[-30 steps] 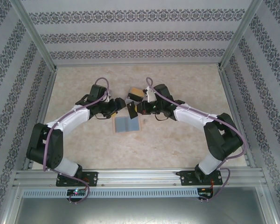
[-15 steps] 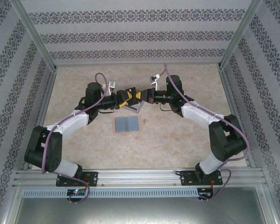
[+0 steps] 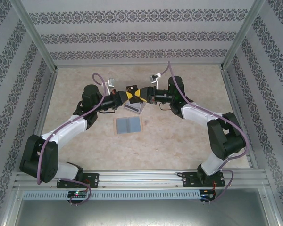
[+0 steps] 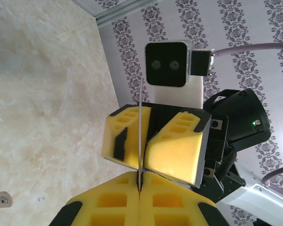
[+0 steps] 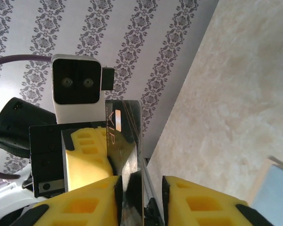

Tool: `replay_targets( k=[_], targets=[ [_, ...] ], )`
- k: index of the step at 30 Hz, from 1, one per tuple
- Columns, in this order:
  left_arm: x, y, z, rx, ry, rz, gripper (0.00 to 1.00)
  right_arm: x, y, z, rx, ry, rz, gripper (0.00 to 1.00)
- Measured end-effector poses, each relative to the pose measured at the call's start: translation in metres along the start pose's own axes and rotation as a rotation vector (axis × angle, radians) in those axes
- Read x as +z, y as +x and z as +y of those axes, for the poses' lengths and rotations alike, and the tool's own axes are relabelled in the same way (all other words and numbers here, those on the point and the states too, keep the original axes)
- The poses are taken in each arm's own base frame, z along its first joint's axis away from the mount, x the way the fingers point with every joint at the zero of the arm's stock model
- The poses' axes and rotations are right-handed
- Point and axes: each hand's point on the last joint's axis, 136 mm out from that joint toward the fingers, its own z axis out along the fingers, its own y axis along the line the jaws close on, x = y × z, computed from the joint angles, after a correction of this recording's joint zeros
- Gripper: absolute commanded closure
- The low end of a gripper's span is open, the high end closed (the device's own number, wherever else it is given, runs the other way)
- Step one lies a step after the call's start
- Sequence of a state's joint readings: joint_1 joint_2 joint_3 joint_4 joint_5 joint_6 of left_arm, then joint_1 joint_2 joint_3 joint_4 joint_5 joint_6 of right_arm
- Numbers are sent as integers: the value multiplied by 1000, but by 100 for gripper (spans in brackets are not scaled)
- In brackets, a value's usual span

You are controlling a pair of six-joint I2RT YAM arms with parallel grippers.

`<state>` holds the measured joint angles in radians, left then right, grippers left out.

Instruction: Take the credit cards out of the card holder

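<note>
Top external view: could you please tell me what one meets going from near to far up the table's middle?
Flat grey-blue tray → card holder → single card gripped by the left gripper, right gripper open around it.

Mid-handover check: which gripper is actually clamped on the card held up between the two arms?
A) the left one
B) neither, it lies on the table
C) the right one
A: the left gripper has its fingers pressed together on the card, while the right gripper has its fingers apart around it.
</note>
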<state>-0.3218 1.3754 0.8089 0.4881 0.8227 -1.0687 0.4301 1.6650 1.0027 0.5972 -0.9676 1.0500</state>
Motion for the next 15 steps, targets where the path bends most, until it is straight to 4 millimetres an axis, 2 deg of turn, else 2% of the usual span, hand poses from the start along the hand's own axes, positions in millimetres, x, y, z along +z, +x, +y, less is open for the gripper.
replay_targets(
  k=[3, 4, 6, 7, 9, 11, 15],
  targets=[
    [0, -2, 1, -6, -7, -13, 100, 2, -1, 5, 0, -19, -3, 79],
    [0, -3, 1, -7, -8, -15, 100, 2, -1, 6, 0, -22, -4, 86],
    [0, -4, 3, -8, -17, -25, 92, 2, -2, 5, 4, -26, -6, 97],
    [0, -4, 6, -13, -29, -29, 84, 2, -2, 5, 7, -27, -7, 100],
    [-1, -4, 12, -10, -58, -33, 66, 3, -2, 2, 5, -23, -5, 100],
    [-2, -1, 27, -30, -125, -31, 47, 3, -2, -4, -3, -8, -7, 100],
    [-10, 1, 60, -47, -324, -36, 24, 2, -9, -29, -32, 69, -19, 100]
  ],
)
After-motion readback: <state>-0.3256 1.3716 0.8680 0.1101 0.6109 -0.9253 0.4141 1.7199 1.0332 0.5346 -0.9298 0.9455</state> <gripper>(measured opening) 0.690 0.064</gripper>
